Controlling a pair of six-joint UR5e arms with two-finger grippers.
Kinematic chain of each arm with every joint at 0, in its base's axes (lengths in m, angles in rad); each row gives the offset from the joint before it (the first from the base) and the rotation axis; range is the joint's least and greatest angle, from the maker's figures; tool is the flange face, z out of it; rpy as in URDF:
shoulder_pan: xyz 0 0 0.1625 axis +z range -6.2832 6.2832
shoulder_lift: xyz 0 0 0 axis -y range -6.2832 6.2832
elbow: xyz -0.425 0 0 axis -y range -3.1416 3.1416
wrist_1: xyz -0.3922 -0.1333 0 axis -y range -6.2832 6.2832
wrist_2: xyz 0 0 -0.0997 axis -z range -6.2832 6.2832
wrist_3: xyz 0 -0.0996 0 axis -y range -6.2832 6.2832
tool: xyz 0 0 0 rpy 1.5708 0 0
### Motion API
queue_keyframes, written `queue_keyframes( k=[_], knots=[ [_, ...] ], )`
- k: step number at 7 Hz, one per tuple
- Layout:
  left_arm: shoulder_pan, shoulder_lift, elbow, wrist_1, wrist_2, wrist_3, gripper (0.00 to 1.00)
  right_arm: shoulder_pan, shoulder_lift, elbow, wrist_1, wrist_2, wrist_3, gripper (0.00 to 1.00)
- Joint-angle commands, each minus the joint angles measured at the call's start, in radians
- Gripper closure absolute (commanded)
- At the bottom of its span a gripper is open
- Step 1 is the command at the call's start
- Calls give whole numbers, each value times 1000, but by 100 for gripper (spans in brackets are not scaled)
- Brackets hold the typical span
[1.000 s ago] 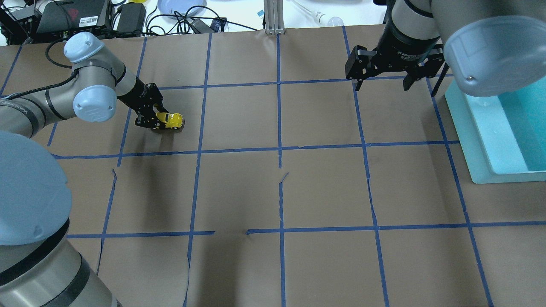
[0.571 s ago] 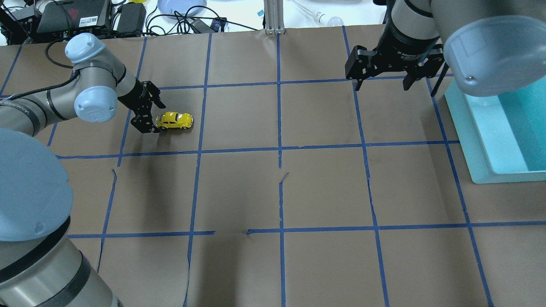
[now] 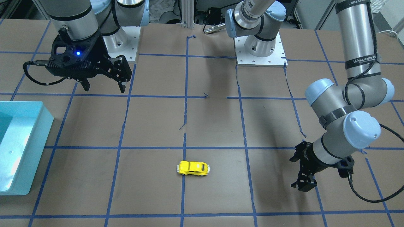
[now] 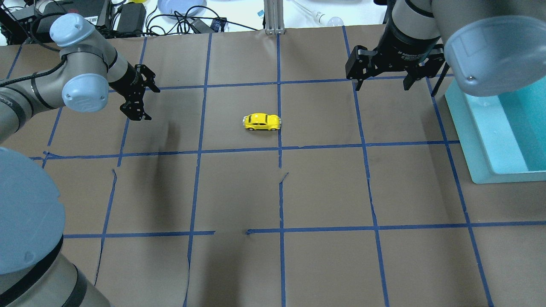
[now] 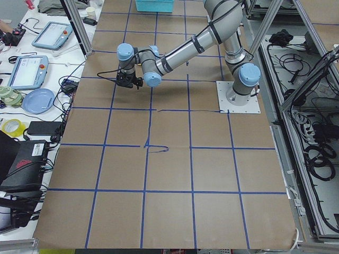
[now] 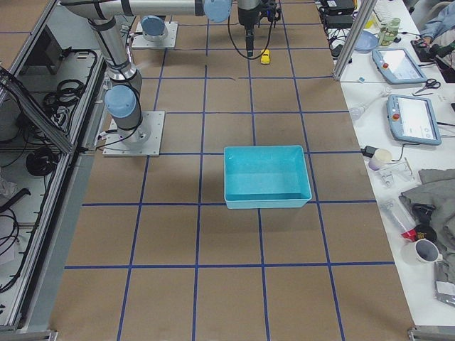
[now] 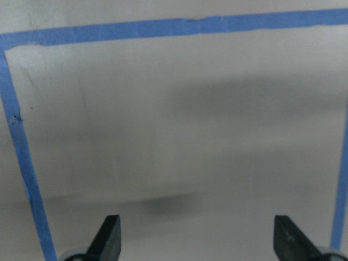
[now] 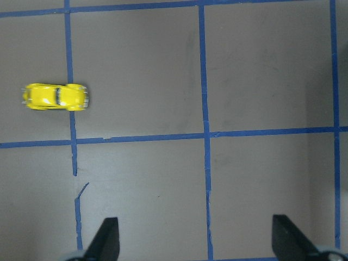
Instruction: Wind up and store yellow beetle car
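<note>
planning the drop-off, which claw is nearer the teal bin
Right. The right claw hangs high on the side of the teal bin; the left claw is low, far beyond the yellow car.

You have bright, even overhead light; soft, wide shadows spread across the brown table (image 4: 239,192), and the yellow beetle car (image 4: 261,122) casts only a thin one. Your left wrist view is blurred and washed pale; the others are sharp.
</note>
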Motion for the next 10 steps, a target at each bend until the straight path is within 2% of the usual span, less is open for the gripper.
queue_keyframes(
  k=[1,2,3,4,5,6,7,9,10],
  knots=[
    [-14,109,26,-175,11,401,0,0,0,0,0,0,0,0],
    [-28,172,28,-202,8,547,0,0,0,0,0,0,0,0],
    [-69,227,32,-252,14,591,0,0,0,0,0,-2,-2,0],
    [-127,268,58,-286,85,701,0,0,0,0,0,0,-2,0],
    [-135,298,115,-453,101,820,0,0,0,0,0,0,-2,0],
    [-137,322,179,-555,138,963,0,0,0,0,0,0,-2,0],
    [-131,339,202,-655,138,978,0,0,0,0,0,0,-2,0],
    [-152,359,200,-661,120,1007,0,-2,0,0,0,0,-2,0],
    [-167,367,189,-658,130,1092,0,-2,0,0,0,0,-9,0]
  ],
)
